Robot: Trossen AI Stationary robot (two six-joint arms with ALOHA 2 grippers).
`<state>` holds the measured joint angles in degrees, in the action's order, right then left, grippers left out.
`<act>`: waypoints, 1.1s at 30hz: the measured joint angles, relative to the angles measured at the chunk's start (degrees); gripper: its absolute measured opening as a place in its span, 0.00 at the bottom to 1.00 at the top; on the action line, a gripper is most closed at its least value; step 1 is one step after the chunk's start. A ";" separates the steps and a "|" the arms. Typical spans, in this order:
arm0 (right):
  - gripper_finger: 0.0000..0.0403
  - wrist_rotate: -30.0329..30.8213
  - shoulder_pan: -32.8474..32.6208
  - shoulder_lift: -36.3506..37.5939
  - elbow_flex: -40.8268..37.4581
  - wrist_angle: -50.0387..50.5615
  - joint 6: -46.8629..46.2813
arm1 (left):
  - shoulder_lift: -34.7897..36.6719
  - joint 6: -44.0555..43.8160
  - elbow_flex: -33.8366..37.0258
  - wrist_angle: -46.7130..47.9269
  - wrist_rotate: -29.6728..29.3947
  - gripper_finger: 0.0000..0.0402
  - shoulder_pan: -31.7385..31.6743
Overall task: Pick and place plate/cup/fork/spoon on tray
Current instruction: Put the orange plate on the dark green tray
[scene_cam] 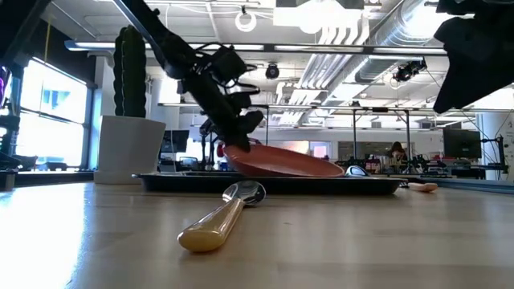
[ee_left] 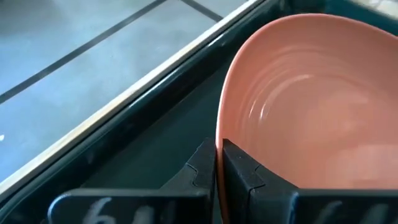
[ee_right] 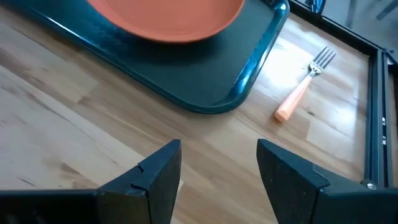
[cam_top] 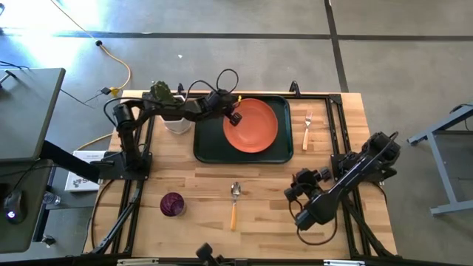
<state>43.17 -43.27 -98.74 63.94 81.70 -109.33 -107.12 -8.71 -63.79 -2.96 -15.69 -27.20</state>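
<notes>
The orange-coral plate [cam_top: 253, 125] is over the dark green tray [cam_top: 205, 144] at the table's far middle, tilted, its left edge raised. My left gripper [cam_top: 235, 117] is shut on the plate's rim. My right gripper [ee_right: 219, 163] is open and empty above the table's near right part. The purple cup [cam_top: 172, 204] stands near the front left. The spoon [cam_top: 234, 202] lies on the wood at the front middle. The fork [cam_top: 307, 129] lies right of the tray. My left gripper pinches the plate's rim [ee_left: 219, 134] at its left edge between its two fingers, one finger above and one beneath. The fingers come slanting down from the table's left. The plate is tilted, its left edge up and its right part [scene_cam: 321, 169] low over the tray.
A white pot with a green plant [cam_top: 171, 111] stands just left of the tray, under my left arm. Black frame rails [cam_top: 336, 125] run along the table's left and right sides. Bare wood lies between the tray and the spoon.
</notes>
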 joint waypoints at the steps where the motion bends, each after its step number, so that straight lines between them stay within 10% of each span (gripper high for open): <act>1: 0.50 -0.15 0.18 0.00 0.00 -0.09 0.10 | -0.15 0.00 0.00 -0.07 -0.01 0.01 -0.29; 33: 0.50 1.59 0.11 0.00 0.06 -4.65 0.31 | -0.82 4.94 -0.04 14.59 -7.57 0.06 -2.95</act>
<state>44.77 -43.16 -98.74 64.00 77.05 -109.02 -107.94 -3.77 -63.83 11.63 -23.25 -30.15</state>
